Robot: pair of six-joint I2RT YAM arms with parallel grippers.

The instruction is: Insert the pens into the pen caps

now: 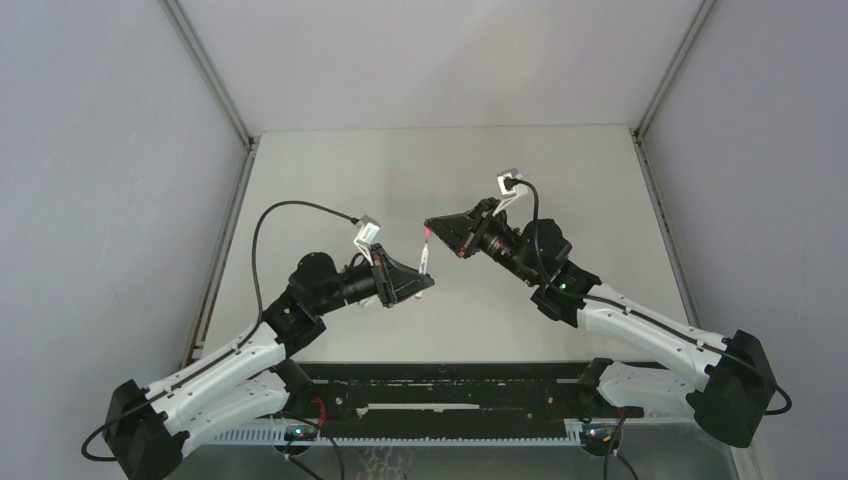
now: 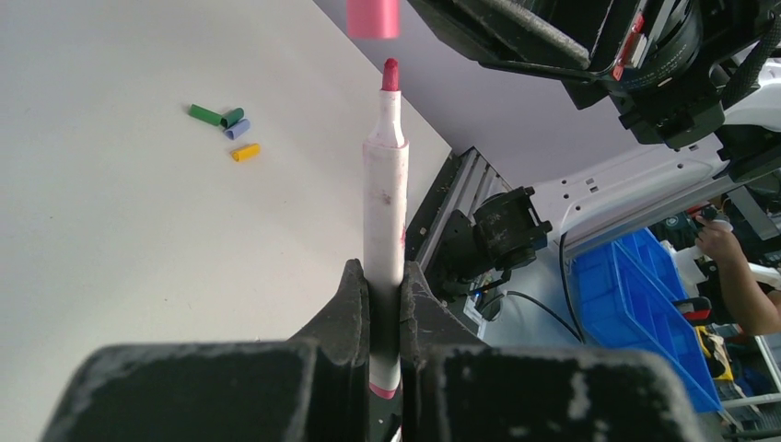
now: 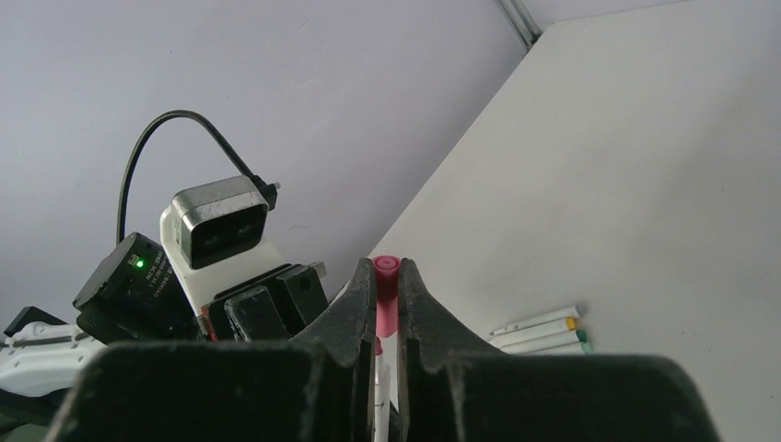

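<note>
My left gripper is shut on a white pen and holds it upright above the table, its pink-red tip pointing up. My right gripper is shut on the pink-red cap. The cap hangs just above the pen tip with a small gap, nearly in line with it. Green, blue and yellow-orange caps lie close together on the table. Three other white pens lie side by side on the table.
The white table is walled by grey panels at the left, back and right. A black rail runs along the near edge between the arm bases. Blue bins stand off the table.
</note>
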